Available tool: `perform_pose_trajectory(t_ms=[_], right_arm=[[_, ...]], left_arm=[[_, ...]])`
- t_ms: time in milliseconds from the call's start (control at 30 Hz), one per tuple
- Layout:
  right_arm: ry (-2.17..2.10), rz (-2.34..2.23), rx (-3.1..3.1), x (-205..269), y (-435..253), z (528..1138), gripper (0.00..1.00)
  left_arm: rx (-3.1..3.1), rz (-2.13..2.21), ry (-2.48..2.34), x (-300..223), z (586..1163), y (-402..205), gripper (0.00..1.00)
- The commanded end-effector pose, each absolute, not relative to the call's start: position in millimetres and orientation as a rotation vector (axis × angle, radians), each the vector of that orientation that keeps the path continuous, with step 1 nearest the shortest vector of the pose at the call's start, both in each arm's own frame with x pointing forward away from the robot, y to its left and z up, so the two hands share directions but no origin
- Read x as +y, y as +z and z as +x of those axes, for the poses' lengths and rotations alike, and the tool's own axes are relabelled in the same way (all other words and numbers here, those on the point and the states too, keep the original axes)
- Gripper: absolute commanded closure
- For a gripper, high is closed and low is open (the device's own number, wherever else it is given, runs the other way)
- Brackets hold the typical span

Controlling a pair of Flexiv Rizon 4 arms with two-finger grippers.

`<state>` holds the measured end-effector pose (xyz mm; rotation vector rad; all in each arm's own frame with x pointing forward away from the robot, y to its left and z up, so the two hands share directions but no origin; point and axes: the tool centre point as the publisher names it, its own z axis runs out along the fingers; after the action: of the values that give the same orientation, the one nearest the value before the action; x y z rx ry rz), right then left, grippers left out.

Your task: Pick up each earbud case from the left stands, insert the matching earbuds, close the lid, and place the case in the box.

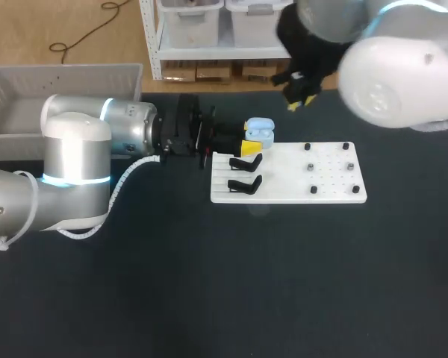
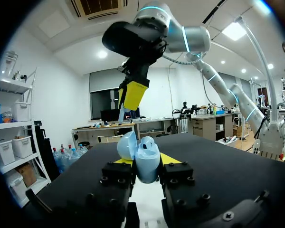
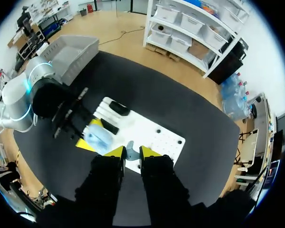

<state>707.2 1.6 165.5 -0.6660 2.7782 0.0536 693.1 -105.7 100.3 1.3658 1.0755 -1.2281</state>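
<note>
Pale blue case (image 2: 147, 162) and earbud (image 3: 131, 151)

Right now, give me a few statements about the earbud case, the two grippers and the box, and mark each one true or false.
1. The light blue earbud case has its lid open. True.
2. The right gripper is empty. False: it is shut on a small pale blue earbud.
3. The left gripper is shut on the case. True.
4. The case lies in the grey plastic box. False: the left gripper holds it at the edge of the white board.
5. Two black stands on the board are bare. True.
</note>
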Motion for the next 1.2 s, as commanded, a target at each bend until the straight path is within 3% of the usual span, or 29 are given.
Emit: perform_pose_trajectory(t_ms=[33, 1200], right_arm=[[-0.034, -0.652, 2.892, 25, 165, 717, 1.0], [-0.052, -0.648, 2.912, 24, 178, 711, 1.0]], left_arm=[[1.077, 1.366, -1.226, -105, 693, 100, 1.0], [1.077, 1.366, -1.226, -105, 693, 100, 1.0]])
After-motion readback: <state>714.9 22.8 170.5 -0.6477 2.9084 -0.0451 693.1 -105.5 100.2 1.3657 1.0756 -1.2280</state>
